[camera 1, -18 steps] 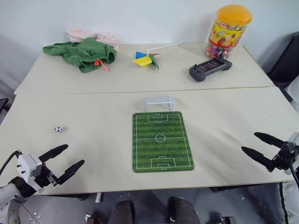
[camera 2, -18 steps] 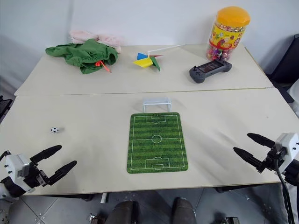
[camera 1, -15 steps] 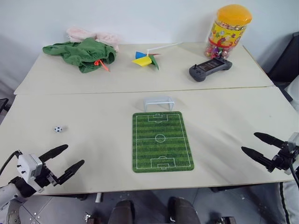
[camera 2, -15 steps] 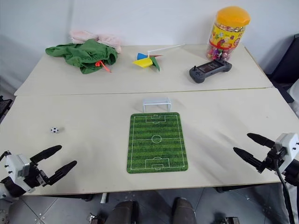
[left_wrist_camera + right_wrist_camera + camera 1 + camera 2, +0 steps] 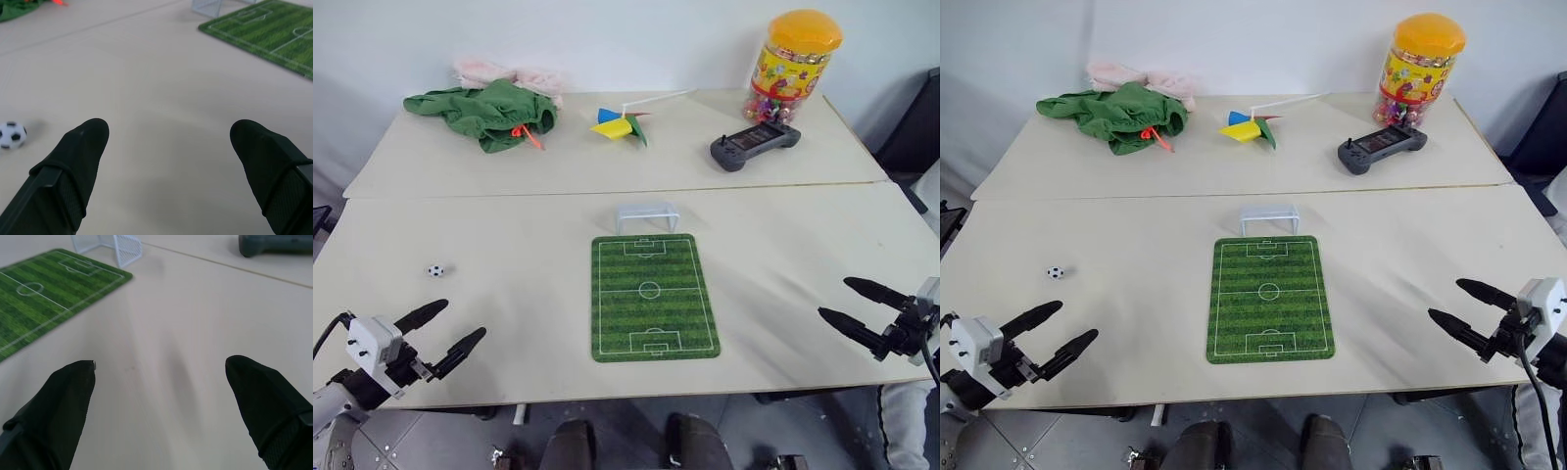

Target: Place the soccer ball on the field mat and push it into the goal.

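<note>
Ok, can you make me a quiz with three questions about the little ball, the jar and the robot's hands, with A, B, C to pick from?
1. Where is the soccer ball?
A. on the field mat
B. on the bare table, left of the field mat
C. inside the goal

2. What colour is the candy jar's lid?
A. orange
B. blue
C. green

3. How are the left gripper's fingers?
A. shut on the ball
B. shut on nothing
C. spread open, holding nothing

Answers:
1 B: it lies on the table, apart from the field mat and the goal.
2 A: the candy jar has an orange top.
3 C: the left gripper has its fingers wide apart.
</note>
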You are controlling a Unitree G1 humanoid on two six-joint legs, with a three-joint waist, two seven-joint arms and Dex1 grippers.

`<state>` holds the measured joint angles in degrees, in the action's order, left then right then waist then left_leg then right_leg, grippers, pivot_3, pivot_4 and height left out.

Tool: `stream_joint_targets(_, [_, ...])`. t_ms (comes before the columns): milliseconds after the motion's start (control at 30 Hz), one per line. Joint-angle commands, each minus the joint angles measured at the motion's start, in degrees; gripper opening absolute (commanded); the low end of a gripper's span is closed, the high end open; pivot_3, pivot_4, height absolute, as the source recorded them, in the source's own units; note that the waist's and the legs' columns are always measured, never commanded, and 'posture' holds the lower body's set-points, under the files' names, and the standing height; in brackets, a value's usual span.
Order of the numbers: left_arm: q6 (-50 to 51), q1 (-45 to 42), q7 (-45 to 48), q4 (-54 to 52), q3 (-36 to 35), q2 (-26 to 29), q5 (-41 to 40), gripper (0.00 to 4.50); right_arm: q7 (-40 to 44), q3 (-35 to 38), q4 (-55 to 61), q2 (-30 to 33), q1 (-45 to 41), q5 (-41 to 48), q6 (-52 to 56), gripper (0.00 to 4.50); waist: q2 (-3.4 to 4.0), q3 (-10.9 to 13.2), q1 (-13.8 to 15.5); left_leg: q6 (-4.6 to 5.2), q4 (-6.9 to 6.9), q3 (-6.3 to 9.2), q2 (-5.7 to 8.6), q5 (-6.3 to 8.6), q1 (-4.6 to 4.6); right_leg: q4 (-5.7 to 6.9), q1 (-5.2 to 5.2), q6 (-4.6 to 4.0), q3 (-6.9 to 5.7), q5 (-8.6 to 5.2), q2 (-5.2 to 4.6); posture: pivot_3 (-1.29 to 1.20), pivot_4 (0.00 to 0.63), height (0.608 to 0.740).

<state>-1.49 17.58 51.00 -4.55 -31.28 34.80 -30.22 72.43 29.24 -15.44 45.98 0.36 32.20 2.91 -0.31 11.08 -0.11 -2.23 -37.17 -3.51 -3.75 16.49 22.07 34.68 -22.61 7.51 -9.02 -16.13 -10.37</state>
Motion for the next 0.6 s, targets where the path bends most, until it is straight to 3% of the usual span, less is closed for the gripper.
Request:
stream_joint_targets(33, [3.6, -0.4, -4.8, -3.6, -2.5, 0.6, -0.8, 4.48, 2.1, 0.1, 1.8, 1.1, -1.1, 1.6, 0.5, 4.5, 0.0, 0.0, 0.0, 0.0, 0.0, 0.0, 0.0, 0.0, 0.0, 0.0, 0.0, 0.0, 0.0, 0.0, 0.0, 0.0, 0.15, 0.74])
stream_joint_targets(333, [17.3, -10.1, -27.1, -4.4, -2.5, -0.7, 4.1, 4.48, 1.2, -2.1, 1.0, 0.0, -5.5, 0.4, 0.0, 4.5, -0.01, 0.0, 0.3, -0.01, -0.05, -0.02, 0.0, -0.01, -0.02, 0.09, 0.0, 0.03, 0.07, 0.06, 0.01, 0.0, 0.15, 0.74])
stream_joint_targets(600, [24.5, -20.2, -33.0, 5.5, 1.9, 0.9, 8.9, 4.48, 1.0, -1.5, 3.0, 0.3, -3.7, 0.9, 1.0, 4.5, -0.01, 0.0, 0.3, -0.15, -0.03, -0.05, 0.0, -0.09, -0.02, 0.11, -0.02, 0.06, 0.07, 0.08, 0.04, 0.0, 0.15, 0.74])
